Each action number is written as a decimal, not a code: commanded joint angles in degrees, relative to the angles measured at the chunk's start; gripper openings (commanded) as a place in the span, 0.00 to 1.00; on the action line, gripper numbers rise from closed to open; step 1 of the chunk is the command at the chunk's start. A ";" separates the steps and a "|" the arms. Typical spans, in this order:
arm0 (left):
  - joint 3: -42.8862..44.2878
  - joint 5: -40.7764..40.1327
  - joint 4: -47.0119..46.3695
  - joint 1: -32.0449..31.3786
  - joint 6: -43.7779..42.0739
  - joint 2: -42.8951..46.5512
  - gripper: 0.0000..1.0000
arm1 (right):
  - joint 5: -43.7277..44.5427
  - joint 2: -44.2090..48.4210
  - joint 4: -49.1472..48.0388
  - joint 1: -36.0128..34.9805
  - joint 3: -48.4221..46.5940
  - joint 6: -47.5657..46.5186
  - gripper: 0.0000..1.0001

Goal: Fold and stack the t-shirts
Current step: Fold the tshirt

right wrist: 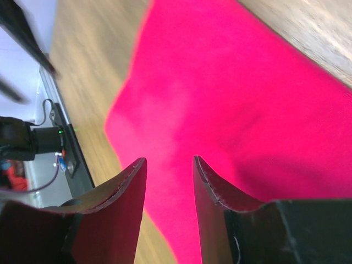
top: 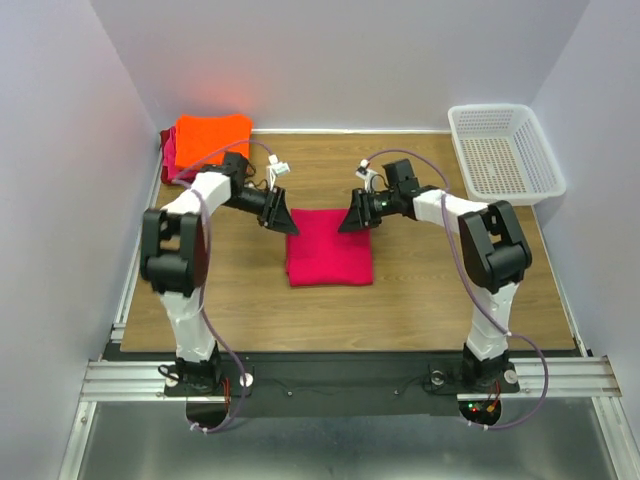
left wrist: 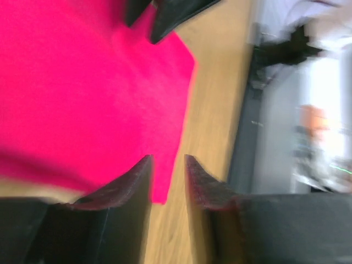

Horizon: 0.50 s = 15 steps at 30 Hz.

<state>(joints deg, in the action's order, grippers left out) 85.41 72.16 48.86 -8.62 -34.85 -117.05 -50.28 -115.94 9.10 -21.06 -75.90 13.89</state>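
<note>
The magenta-pink t-shirt (top: 329, 247) lies folded as a rectangle in the middle of the table; it also shows in the left wrist view (left wrist: 88, 93) and the right wrist view (right wrist: 236, 104). My left gripper (top: 281, 220) hangs over its far left corner, open and empty (left wrist: 168, 159). My right gripper (top: 355, 218) hangs over its far right corner, open and empty (right wrist: 169, 160). The bright orange t-shirt (top: 211, 135) lies folded on the darker red one (top: 171, 152) at the back left.
A white mesh basket (top: 505, 152) stands at the back right corner. The wooden tabletop (top: 440, 290) is bounded by grey walls on three sides and a metal rail (top: 340, 375) at the near edge.
</note>
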 commanded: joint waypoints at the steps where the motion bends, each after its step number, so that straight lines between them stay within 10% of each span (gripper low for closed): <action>1: -8.92 -19.66 -26.59 0.27 24.65 26.03 0.52 | 0.01 10.10 -2.07 -0.03 1.80 0.09 0.46; 11: -19.74 -11.43 -50.41 -3.24 41.92 25.92 0.59 | 2.47 8.82 -1.46 0.76 0.67 -1.15 0.73; 15: -27.47 -10.90 -76.60 -4.91 58.38 23.11 0.68 | 0.80 4.50 -1.72 0.84 -1.44 1.13 0.81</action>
<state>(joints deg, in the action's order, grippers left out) 62.76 59.90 -4.21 -12.25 6.13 -93.27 -48.49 -107.81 8.51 -20.71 -74.48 13.34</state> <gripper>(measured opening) 0.657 0.788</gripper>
